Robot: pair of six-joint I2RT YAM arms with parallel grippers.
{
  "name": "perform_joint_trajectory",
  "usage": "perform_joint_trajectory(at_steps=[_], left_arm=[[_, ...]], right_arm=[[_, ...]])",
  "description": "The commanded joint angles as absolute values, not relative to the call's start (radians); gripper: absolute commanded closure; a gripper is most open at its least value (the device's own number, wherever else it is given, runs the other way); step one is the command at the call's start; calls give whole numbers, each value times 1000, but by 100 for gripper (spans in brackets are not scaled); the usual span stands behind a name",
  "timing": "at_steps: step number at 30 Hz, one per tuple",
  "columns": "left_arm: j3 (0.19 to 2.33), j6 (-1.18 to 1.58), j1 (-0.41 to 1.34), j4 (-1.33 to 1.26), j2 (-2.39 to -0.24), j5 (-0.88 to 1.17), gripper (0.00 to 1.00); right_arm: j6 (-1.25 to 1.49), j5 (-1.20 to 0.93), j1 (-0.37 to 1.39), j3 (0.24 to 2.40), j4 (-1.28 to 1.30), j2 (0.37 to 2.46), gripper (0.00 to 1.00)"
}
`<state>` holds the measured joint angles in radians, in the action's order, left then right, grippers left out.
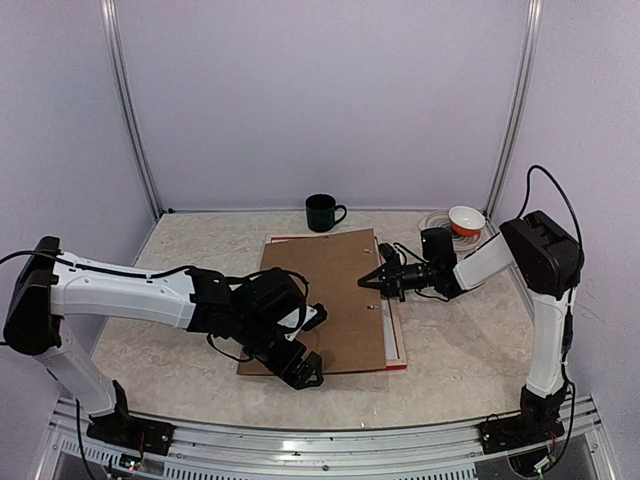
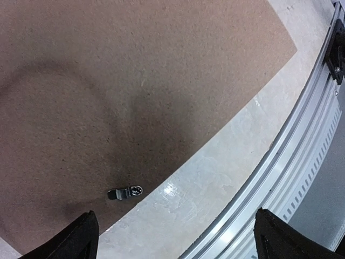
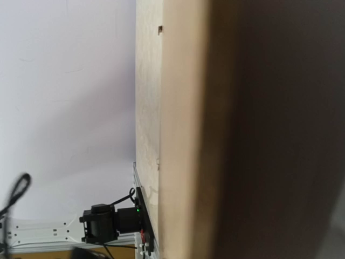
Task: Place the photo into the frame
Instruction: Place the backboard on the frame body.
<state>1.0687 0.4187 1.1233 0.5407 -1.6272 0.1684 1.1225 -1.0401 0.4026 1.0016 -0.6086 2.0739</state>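
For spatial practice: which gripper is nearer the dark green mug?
Right. The right gripper is at the brown board's right edge, short of the dark green mug; the left gripper is at the board's near edge.

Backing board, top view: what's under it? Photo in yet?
The frame lies under the backing board. Its red edge shows past the board's right and far sides, with a white strip on the right. Everything else beneath is covered, so the photo cannot be seen.

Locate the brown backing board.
In the top view the backing board lies off-centre on the frame, red edge showing at its right, with the dark mug just beyond its far end.
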Motion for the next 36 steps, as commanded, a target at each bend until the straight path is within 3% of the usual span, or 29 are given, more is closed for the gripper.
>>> perform_joint_trajectory(at_steps=[1, 12, 21, 31, 36], left_arm=[[1069, 422, 1062, 514, -1494, 120, 1], [940, 546, 799, 478, -1299, -77, 1], [827, 636, 690, 334, -1348, -114, 1], [826, 660, 680, 296, -1414, -114, 1], [823, 675, 678, 285, -1418, -130, 1]], right_arm=[[1142, -1039, 382, 974, -686, 2083, 100], [1244, -1075, 361, 944, -823, 2054, 100], [1267, -1093, 342, 944, -838, 2022, 100], [896, -1094, 298, 1118, -266, 1991, 100], [816, -1101, 298, 1189, -172, 2035, 100]])
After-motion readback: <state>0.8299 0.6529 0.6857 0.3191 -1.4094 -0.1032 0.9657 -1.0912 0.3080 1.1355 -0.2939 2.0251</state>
